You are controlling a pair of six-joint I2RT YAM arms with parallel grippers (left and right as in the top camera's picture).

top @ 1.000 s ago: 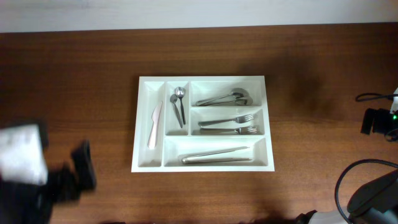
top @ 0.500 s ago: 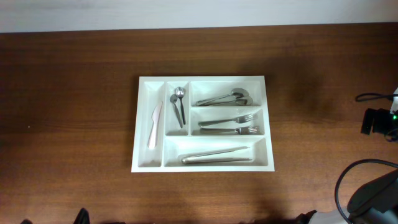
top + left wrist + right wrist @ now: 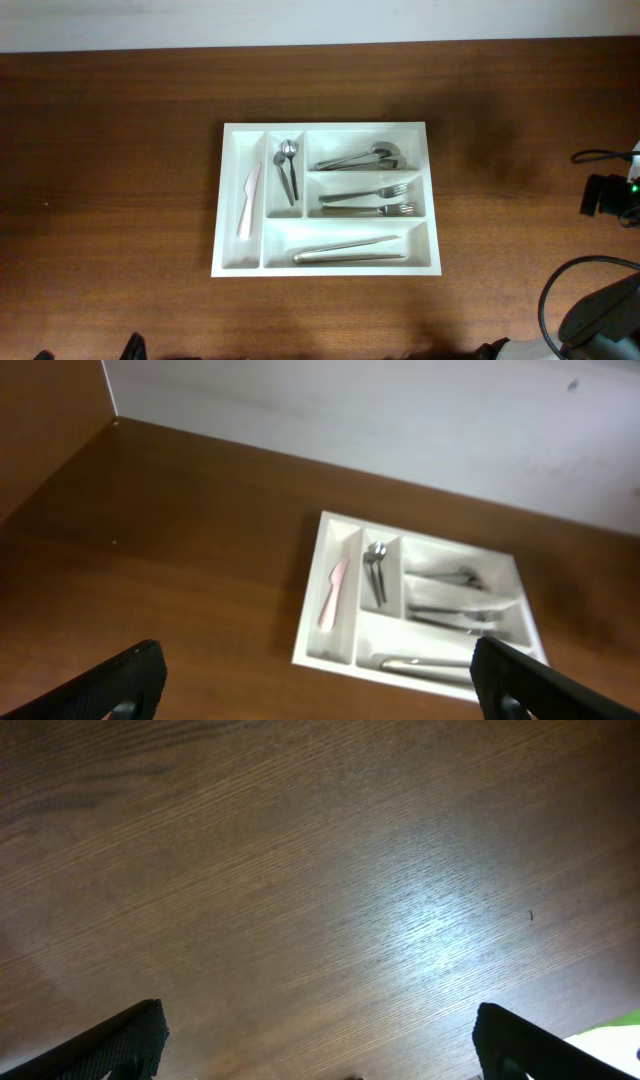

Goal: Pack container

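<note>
The container (image 3: 325, 127), a white five-compartment tray, lies at the table's middle. It holds a pale knife (image 3: 248, 201) in the left narrow slot, two small spoons (image 3: 287, 168) beside it, larger spoons (image 3: 362, 157) at top right, forks (image 3: 368, 201) in the middle and long steel pieces (image 3: 348, 250) at the bottom. The left wrist view shows the tray (image 3: 306, 610) from far off. My left gripper (image 3: 322, 690) is open and empty, high above the table's near left. My right gripper (image 3: 320, 1050) is open and empty over bare wood.
My right gripper with its cable (image 3: 605, 193) hangs at the right edge. The right arm's base (image 3: 600, 312) is at the lower right. A light wall (image 3: 400, 420) runs behind the table's far edge.
The left arm, low on the left of the overhead view a second ago, has drawn back past the bottom edge. The tray and cutlery have not moved.
</note>
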